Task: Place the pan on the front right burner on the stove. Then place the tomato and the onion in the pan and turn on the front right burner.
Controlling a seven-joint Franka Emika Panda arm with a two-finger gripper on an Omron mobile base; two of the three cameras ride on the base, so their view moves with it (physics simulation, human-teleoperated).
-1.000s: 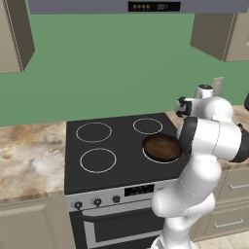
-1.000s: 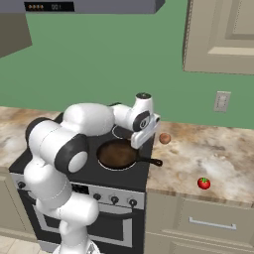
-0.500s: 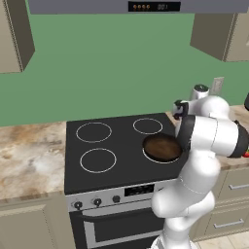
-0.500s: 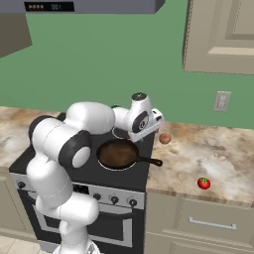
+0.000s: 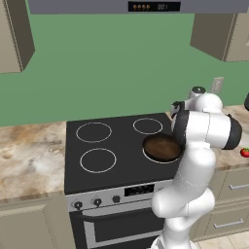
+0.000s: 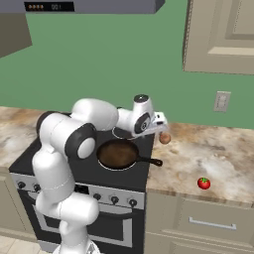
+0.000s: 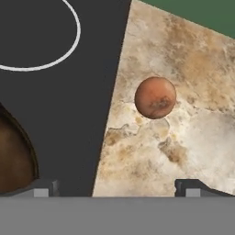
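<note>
The dark pan sits on the black stove at its front right, covering the front right burner. Its handle points right, over the counter. My gripper hangs open and empty above the stove's right edge, just left of the onion. The onion rests on the marble counter a little ahead of the fingertips, apart from them. The pan's rim shows at the left of the hand view. The tomato lies on the counter farther right, near the front edge.
Black knobs line the stove's silver front panel. The back right burner ring lies beyond the pan. A wall outlet and upper cabinets are behind the counter. My own arm blocks the counter in the left base view.
The hand has swung its fingers rightward, from above the pan's far edge to the stove's right edge beside the onion. Pan, onion and tomato have stayed put.
</note>
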